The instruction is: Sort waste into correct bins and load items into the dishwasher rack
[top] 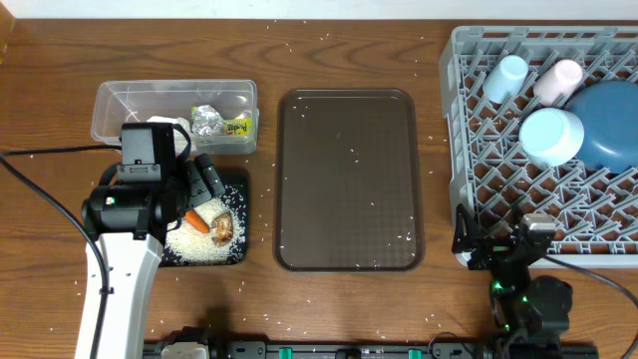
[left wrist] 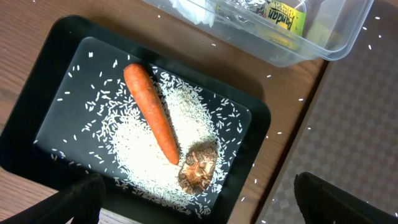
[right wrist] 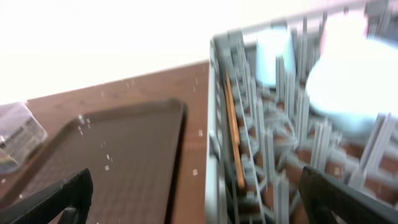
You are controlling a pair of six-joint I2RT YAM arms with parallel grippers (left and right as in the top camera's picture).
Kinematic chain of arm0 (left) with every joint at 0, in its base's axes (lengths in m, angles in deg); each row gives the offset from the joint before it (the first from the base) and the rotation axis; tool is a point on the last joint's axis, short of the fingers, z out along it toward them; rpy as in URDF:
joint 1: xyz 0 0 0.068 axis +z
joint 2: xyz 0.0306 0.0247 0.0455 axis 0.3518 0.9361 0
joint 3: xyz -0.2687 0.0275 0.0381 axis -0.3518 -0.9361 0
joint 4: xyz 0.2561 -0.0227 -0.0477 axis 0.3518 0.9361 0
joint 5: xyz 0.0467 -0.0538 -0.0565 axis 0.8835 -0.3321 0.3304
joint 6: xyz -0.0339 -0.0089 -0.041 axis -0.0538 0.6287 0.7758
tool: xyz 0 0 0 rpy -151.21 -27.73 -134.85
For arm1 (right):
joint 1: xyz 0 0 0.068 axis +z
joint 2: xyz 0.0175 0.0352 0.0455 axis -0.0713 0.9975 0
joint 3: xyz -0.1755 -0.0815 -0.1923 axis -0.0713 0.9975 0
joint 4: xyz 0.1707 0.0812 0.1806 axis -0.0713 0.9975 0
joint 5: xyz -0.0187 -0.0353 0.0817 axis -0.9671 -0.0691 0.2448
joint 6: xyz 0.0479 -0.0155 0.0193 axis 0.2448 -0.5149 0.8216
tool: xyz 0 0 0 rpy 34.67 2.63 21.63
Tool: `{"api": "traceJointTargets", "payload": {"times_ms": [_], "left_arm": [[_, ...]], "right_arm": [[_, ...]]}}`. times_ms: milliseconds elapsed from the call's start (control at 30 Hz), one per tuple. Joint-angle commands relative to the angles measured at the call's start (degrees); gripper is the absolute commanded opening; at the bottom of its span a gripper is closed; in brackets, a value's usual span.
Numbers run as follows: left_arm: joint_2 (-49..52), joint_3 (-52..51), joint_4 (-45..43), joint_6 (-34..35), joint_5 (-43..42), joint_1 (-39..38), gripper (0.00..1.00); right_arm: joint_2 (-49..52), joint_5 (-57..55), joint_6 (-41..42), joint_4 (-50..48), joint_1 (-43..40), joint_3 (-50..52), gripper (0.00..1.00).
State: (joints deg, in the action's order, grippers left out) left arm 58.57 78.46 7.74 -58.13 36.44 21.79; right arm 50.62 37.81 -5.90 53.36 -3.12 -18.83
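The shallow black tray (top: 242,199) (left wrist: 43,56) holds an orange carrot (top: 197,221) (left wrist: 152,115), a brown food lump (top: 221,229) (left wrist: 198,167) and loose white rice (left wrist: 149,149). My left gripper (top: 204,184) (left wrist: 202,208) hovers open above it, holding nothing. The clear tub (top: 120,100) (left wrist: 323,46) contains a foil ball (top: 207,120), a green-yellow packet (top: 236,127) (left wrist: 283,12) and a white napkin (left wrist: 189,9). The grey dishwasher rack (top: 469,120) (right wrist: 214,124) carries the blue plate (top: 608,125), white bowl (top: 550,137), two cups (top: 505,78) and chopsticks (right wrist: 234,134). My right gripper (top: 477,242) (right wrist: 196,199) stands open at the rack's near-left corner.
A large brown serving tray (top: 347,179) (right wrist: 112,155) lies between the bins and the rack, with stray rice grains on it and on the wooden table around it. The left arm's cable trails off to the left edge.
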Motion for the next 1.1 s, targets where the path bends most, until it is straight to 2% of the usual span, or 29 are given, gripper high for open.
{"api": "traceJointTargets", "payload": {"times_ms": [0, 400, 533, 700, 1067], "left_arm": [[0.09, 0.02, 0.17, -0.33, 0.48, 0.13, 0.98], [0.09, 0.02, 0.17, -0.33, 0.48, 0.13, 0.98], [0.09, 0.02, 0.17, -0.33, 0.48, 0.13, 0.98], [0.09, 0.02, 0.17, -0.33, 0.48, 0.11, 0.98], [0.09, 0.02, 0.17, -0.31, 0.48, 0.13, 0.98]], "right_arm": [[-3.72, 0.39, -4.94, -1.92, -0.09, 0.61, 0.99], [-3.61, -0.13, -4.31, -14.23, -1.55, 3.74, 0.99], [-3.61, -0.35, -5.03, -12.83, -1.55, 3.74, 0.99], [-3.61, -0.72, -9.40, -5.46, -1.55, 3.74, 0.99], [-3.61, -0.76, -9.40, -5.62, -1.55, 3.74, 0.99]]}}
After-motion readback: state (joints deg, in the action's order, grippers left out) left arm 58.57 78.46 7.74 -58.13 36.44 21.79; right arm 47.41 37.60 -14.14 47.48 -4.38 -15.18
